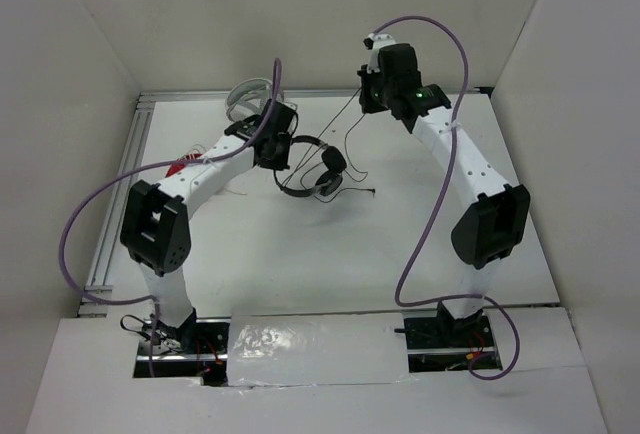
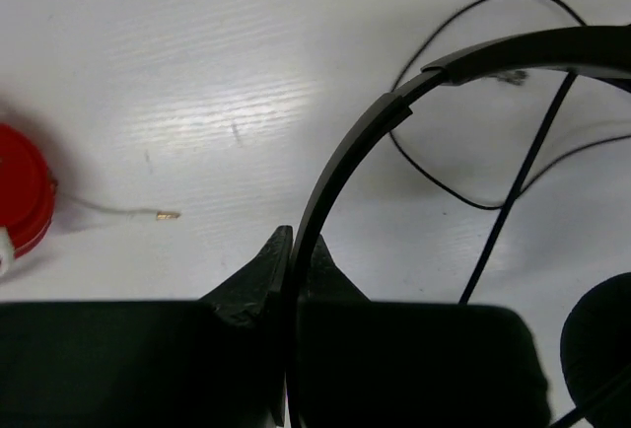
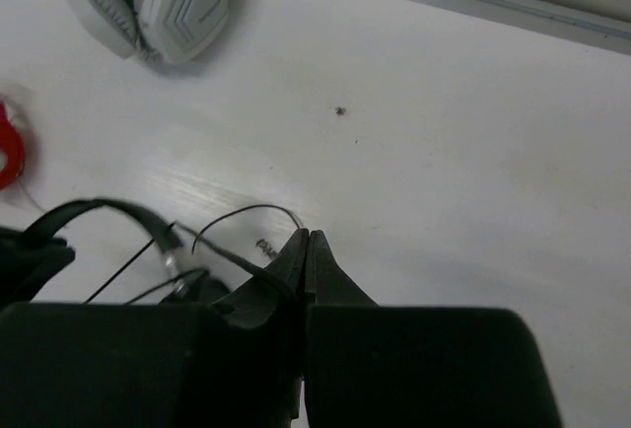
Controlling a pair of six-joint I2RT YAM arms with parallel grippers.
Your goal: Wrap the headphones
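The black headphones (image 1: 312, 169) hang just above the middle of the table, held by their thin headband (image 2: 355, 142). My left gripper (image 1: 278, 154) is shut on the headband, which runs up between the fingertips in the left wrist view (image 2: 299, 241). One round earcup (image 2: 601, 349) shows at the lower right. The thin black cord (image 1: 346, 124) runs from the headphones up to my right gripper (image 1: 370, 94), which is raised near the back wall. In the right wrist view that gripper (image 3: 306, 236) is shut on the cord (image 3: 237, 213).
White and grey over-ear headphones (image 1: 248, 96) lie at the back left, also in the right wrist view (image 3: 158, 4). A red round object (image 2: 20, 201) with a thin wire sits left of the left gripper. Metal rails (image 1: 115, 214) line the left and back edges.
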